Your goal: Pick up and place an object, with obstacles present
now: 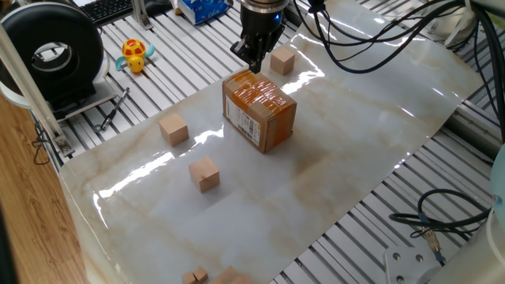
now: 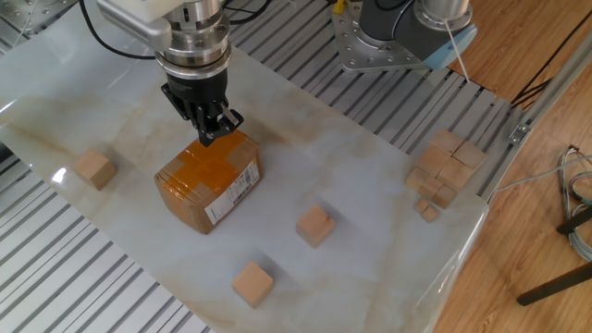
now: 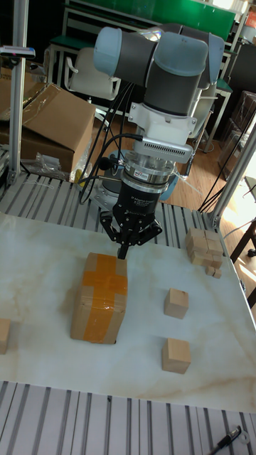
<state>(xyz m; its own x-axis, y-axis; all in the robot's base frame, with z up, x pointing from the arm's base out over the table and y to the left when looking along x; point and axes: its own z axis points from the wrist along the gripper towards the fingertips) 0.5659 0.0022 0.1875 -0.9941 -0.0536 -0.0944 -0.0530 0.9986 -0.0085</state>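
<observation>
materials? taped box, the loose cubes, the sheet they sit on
Box: brown cardboard, glossy orange-brown tape, white paper barcode label.
Cubes: likely unfinished wood, matte light tan.
Sheet: marble-patterned, glossy, glare streaks; probably plastic or laminate, can't confirm.

Wooden floor [image 2: 555, 185]; green wall [image 3: 178, 13]

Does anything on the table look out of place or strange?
One thing: the gripper has its jaws closed and sits at the top rear edge of the cardboard box, not by any wooden cube. Nothing looks spilled, damaged or toppled.
</observation>
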